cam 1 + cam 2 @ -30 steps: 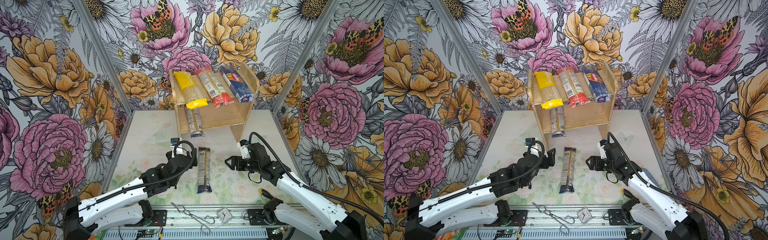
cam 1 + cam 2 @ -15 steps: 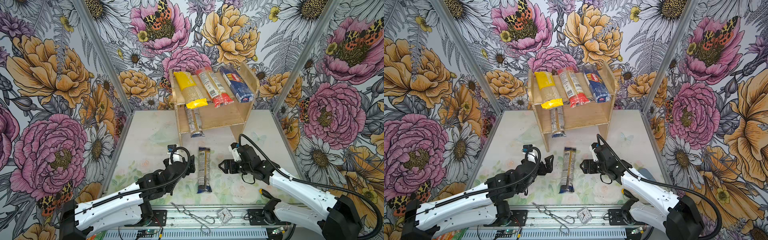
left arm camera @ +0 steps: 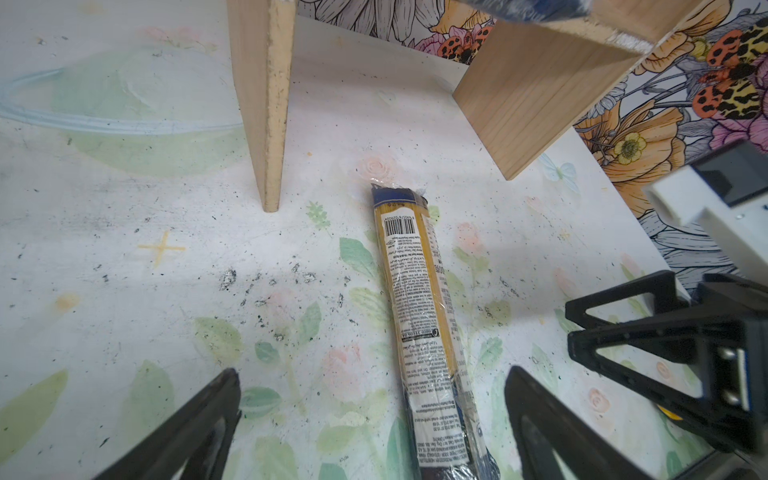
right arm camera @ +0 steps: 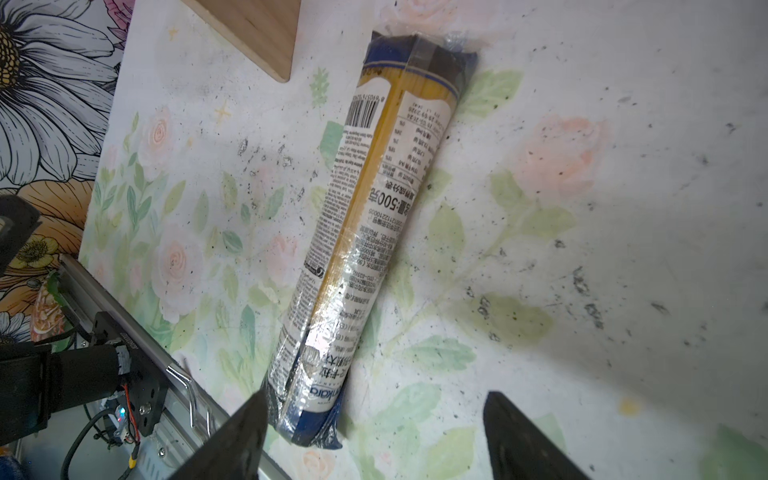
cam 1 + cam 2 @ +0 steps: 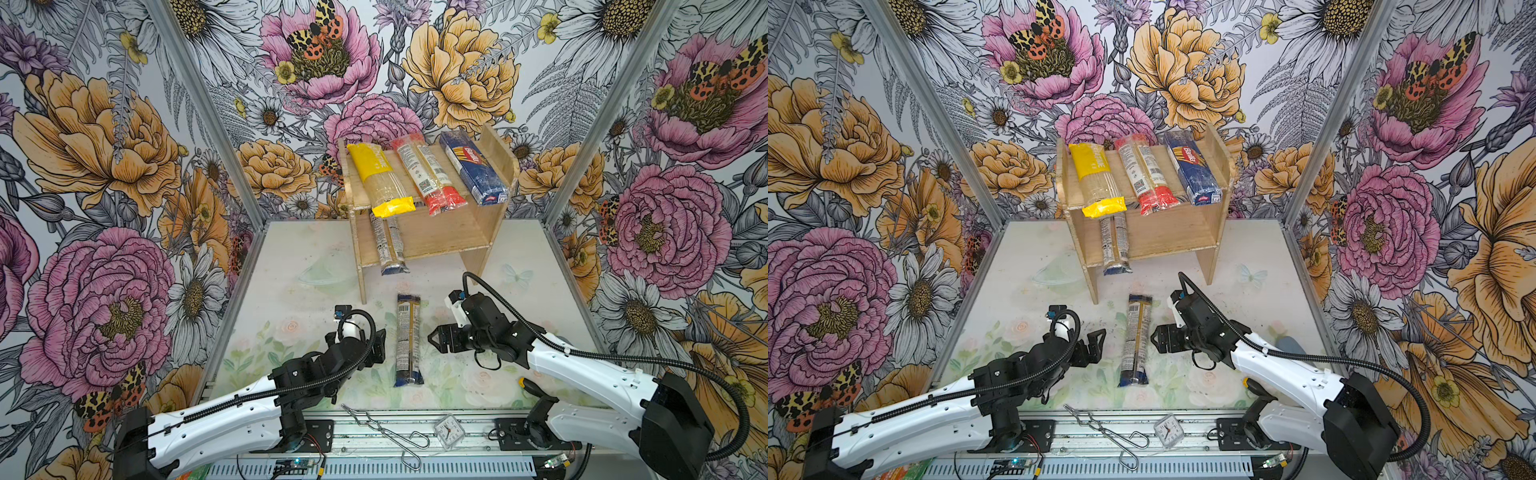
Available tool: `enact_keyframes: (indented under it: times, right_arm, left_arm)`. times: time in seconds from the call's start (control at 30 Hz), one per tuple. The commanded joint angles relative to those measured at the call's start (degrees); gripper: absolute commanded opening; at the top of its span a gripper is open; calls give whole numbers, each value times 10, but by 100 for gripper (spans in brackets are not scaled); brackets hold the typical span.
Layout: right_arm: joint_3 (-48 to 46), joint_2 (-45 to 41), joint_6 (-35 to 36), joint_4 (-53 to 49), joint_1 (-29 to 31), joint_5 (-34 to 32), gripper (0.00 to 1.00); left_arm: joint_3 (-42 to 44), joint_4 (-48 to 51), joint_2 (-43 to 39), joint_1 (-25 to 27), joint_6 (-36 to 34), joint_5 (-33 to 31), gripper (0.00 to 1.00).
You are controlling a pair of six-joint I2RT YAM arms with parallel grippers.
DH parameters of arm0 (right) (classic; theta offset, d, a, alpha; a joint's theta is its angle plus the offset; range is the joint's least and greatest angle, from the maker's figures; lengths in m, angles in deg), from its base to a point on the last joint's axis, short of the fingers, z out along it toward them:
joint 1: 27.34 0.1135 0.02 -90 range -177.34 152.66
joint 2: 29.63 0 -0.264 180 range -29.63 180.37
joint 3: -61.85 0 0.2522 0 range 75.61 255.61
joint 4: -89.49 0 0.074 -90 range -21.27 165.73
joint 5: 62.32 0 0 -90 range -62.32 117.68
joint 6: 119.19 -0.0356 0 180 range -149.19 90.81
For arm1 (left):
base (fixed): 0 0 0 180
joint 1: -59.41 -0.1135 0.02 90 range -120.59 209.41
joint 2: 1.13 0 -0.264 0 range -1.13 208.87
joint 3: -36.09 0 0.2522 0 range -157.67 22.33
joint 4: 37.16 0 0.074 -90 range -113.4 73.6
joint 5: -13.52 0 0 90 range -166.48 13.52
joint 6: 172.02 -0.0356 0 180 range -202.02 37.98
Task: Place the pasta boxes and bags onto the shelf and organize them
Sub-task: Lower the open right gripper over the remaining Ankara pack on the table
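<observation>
A slim clear pasta pack with dark blue ends [image 5: 408, 338] [image 5: 1135, 338] lies lengthwise on the table in front of the wooden shelf [image 5: 440, 237]. My left gripper [image 5: 380, 345] [image 3: 372, 374] hovers open just left of the pack's middle. My right gripper [image 5: 436, 338] [image 4: 376, 397] is open just right of it. Neither touches the pack [image 3: 424, 324] [image 4: 365, 216]. On the top tier lie a yellow-ended pack [image 5: 380, 183], a red-ended pack [image 5: 428, 178] and a dark blue Barilla pack [image 5: 473, 168]. Another slim pack [image 5: 388, 245] rests at the lower tier's left.
The shelf's two plank legs [image 3: 266, 104] stand just beyond the loose pack. Metal tongs [image 5: 386, 430] and a small clock [image 5: 449, 430] lie on the front rail. Flowered walls close in the table on three sides. The lower tier's right part is bare wood.
My left gripper has drawn back toward the table's front, level with the pack's middle. My right gripper has moved left, closer to the pack. The pack has not moved.
</observation>
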Motion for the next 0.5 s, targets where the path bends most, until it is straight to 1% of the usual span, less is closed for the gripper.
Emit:
enact_keyframes:
  times: [0.0, 0.3, 0.47]
  right_arm:
    - [29, 16, 8, 19, 9, 7, 83]
    - [38, 56, 5, 36, 23, -7, 82]
    - [41, 79, -1, 55, 29, -14, 83]
  left_arm:
    - [33, -28, -34, 4, -31, 28, 99]
    - [98, -63, -133, 3, -62, 55, 99]
    - [106, -69, -142, 2, -82, 71, 99]
